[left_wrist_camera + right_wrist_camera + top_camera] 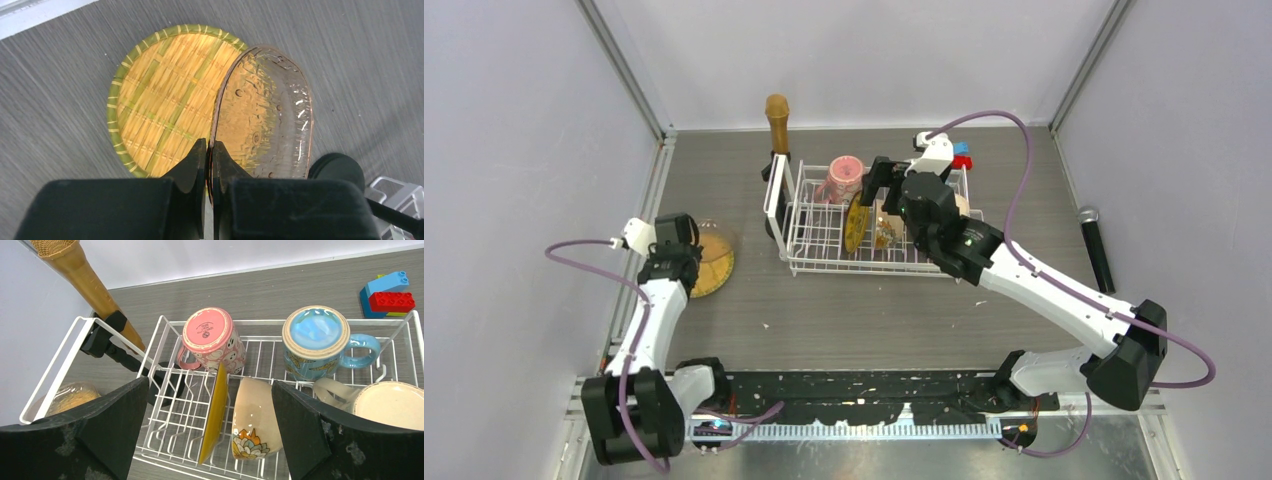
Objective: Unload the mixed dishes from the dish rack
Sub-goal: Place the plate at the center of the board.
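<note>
**Unloading is only partly done: most of the dishes are waiting in the rack.**

The dish rack (pixel 819 240) is sitting mid-table, carrying a pink mug (pixel 210 335) and a blue mug (pixel 315 337) upside down along its far side. A yellow plate (pixel 214 415) is standing on edge in the slots, with a flowered cream mug (pixel 252 420) lying just beside it and a pale mug (pixel 390 405) at the right end. The right gripper (pixel 210 384) is hovering over them, fingers spread wide, gripping nothing. Well apart to the left, a woven plate (pixel 155 105) is lying flat on the table (pixel 874 320). Above it the left gripper (pixel 210 150) is pinching a clear glass dish (pixel 265 115) by its rim, tilted on edge. Five pieces are looking left to lift.
</note>
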`<move>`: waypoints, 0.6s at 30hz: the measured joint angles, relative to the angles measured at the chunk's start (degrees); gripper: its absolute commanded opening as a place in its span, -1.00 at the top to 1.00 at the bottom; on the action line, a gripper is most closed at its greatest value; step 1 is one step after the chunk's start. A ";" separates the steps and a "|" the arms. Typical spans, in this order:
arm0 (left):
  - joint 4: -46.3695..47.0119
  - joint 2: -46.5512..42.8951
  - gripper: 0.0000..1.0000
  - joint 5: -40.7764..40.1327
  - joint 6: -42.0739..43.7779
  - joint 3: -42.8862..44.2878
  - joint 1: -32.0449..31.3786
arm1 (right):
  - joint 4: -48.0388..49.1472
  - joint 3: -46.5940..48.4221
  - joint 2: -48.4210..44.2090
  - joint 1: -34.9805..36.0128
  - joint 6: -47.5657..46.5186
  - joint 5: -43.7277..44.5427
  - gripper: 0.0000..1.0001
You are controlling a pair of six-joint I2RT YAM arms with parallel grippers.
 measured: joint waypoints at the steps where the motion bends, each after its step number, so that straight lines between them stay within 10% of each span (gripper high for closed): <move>1: 0.68 1.60 1.00 0.17 -0.42 0.02 0.17 | 0.02 -0.04 0.00 0.00 0.00 0.07 -0.99; 18: -0.07 3.30 1.00 -3.48 -6.69 -1.97 3.93 | 0.76 -3.13 -1.90 0.00 -0.24 2.91 -0.98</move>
